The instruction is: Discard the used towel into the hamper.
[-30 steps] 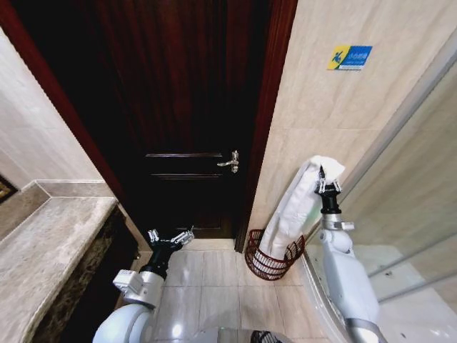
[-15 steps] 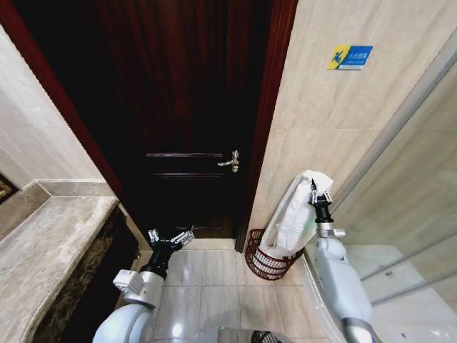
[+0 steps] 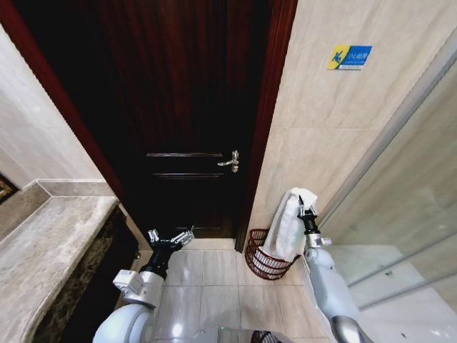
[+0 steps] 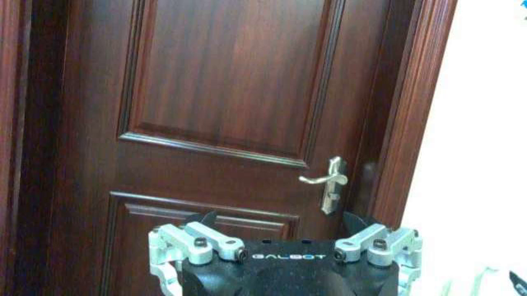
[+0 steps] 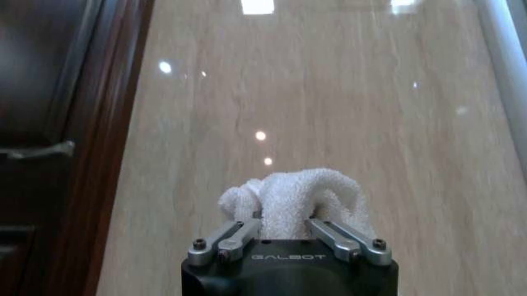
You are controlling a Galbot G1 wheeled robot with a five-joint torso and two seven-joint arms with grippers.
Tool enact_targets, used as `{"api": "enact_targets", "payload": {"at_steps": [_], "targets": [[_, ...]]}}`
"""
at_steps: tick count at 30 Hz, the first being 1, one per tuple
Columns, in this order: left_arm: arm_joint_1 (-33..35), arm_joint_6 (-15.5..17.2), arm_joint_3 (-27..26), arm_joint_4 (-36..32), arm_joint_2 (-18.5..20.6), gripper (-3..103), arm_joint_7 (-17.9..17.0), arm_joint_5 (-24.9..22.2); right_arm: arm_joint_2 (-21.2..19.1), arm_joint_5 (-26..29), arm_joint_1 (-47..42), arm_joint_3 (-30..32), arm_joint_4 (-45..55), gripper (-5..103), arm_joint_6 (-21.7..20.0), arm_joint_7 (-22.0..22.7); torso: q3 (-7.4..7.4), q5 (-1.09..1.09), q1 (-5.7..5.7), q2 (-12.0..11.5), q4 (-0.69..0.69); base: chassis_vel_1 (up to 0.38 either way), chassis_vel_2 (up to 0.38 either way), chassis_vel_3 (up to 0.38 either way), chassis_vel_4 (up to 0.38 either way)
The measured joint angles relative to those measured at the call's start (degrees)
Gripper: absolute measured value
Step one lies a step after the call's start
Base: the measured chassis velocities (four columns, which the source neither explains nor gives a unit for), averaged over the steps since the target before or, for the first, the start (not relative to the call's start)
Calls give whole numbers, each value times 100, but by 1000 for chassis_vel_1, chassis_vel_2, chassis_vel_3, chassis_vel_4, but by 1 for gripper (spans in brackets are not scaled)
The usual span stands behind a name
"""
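The white towel point(image 3: 288, 223) hangs from my right gripper point(image 3: 303, 206), which is shut on its upper end by the tiled wall. Its lower part drapes into the hamper point(image 3: 260, 261), a dark reddish-brown wire basket on the floor between the door frame and the wall. In the right wrist view the towel point(image 5: 298, 197) bunches up between the fingers point(image 5: 234, 237) of the right gripper point(image 5: 287, 227). My left gripper point(image 3: 170, 237) is open, low in front of the dark door, well left of the hamper; the left wrist view shows it point(image 4: 285, 243) facing the door.
A dark wooden door point(image 3: 187, 114) with a metal handle point(image 3: 230, 161) stands straight ahead. A marble counter point(image 3: 43, 250) runs along the left. A glass shower panel point(image 3: 400, 214) closes the right side. Tiled floor point(image 3: 214, 286) lies between.
My right gripper has come down and slightly left with the towel, so more of the towel has sunk into the hamper. The left arm has not moved.
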Motion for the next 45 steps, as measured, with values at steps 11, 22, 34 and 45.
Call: {"api": "enact_targets", "payload": {"at_steps": [11,22,34,45], "targets": [[0,0,0,0,0,100,0,0,76,-170,160,-25,-563,12,-5,230,0,1,0,0,0,0,0,0,0],[0,0,0,0,0,100,0,0,41,-192,163,-2,-481,12,-7,239,0,0,-1,0,0,-32,28,25,-29],[0,0,0,0,0,100,0,0,101,-205,237,28,-1188,12,-8,93,0,2,-2,-1,0,-57,51,44,-47],[0,0,0,0,0,100,0,0,77,-665,317,55,-2341,12,-8,367,0,1,0,-1,-1,0,0,0,0]]}}
